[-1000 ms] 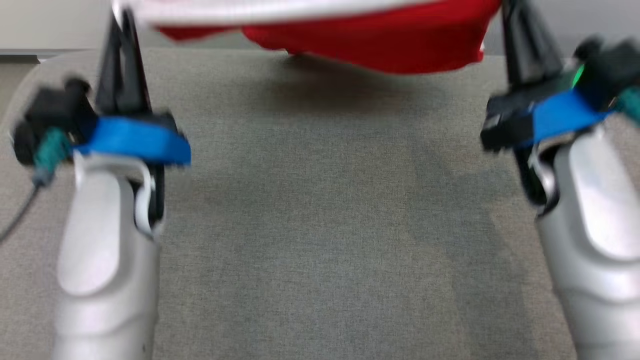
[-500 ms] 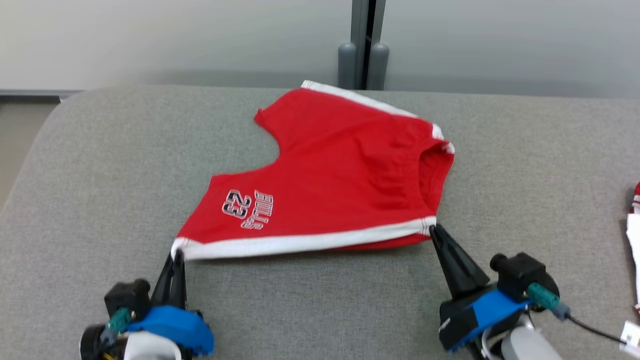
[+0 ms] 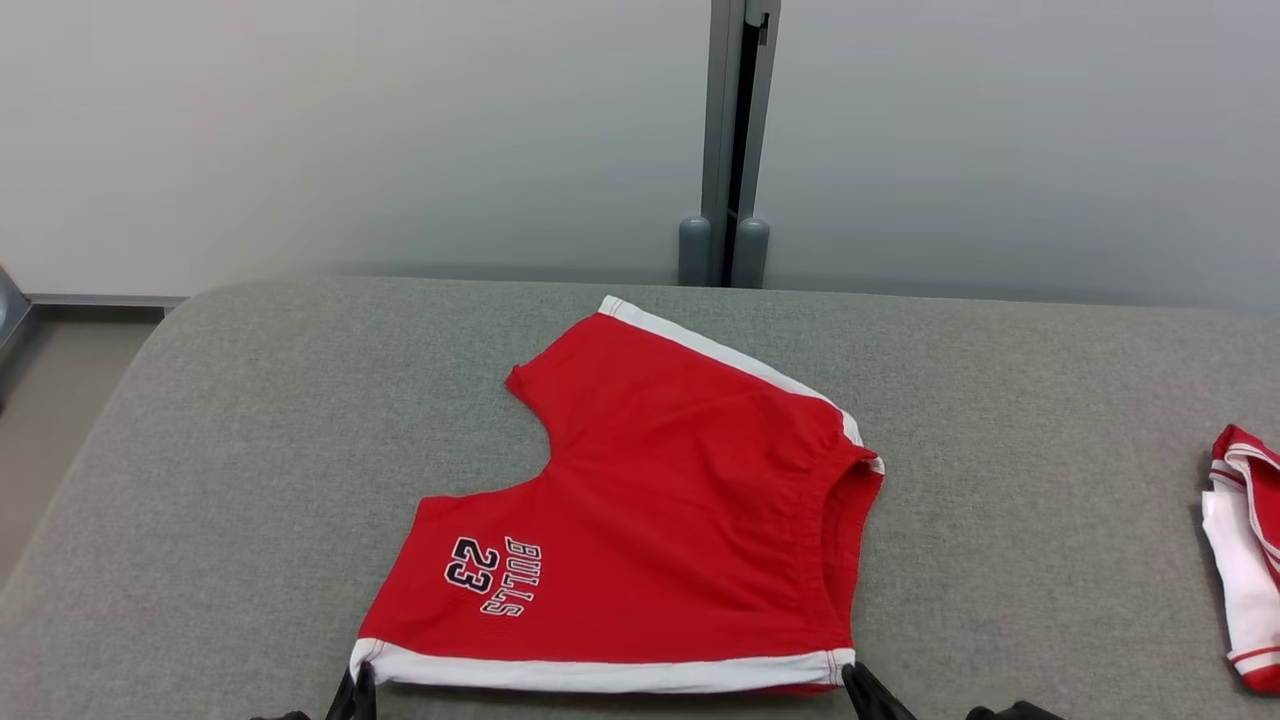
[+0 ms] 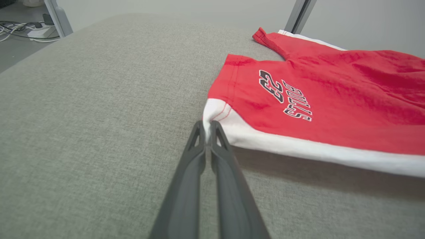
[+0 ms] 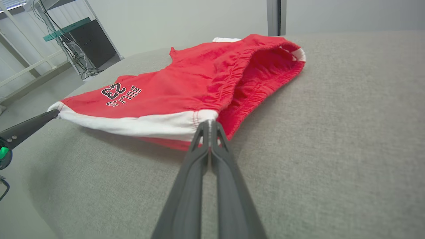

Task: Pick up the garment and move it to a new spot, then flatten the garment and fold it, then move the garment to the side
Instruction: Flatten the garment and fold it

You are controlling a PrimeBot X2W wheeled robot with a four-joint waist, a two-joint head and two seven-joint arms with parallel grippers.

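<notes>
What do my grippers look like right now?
Left gripper and right gripper match: two long, dark grey fingers each, tapering to thin tips with slot-shaped cutouts. In the right wrist view, the left one's base shows two pale screws, a green part and a thin dark cable.

Red white-trimmed shorts (image 3: pixel 660 520) lie spread on grey cushion.

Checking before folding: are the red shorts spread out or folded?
Spread out, not folded: the red shorts lie on the grey table, both legs showing, the near white edge slightly lifted.
</notes>
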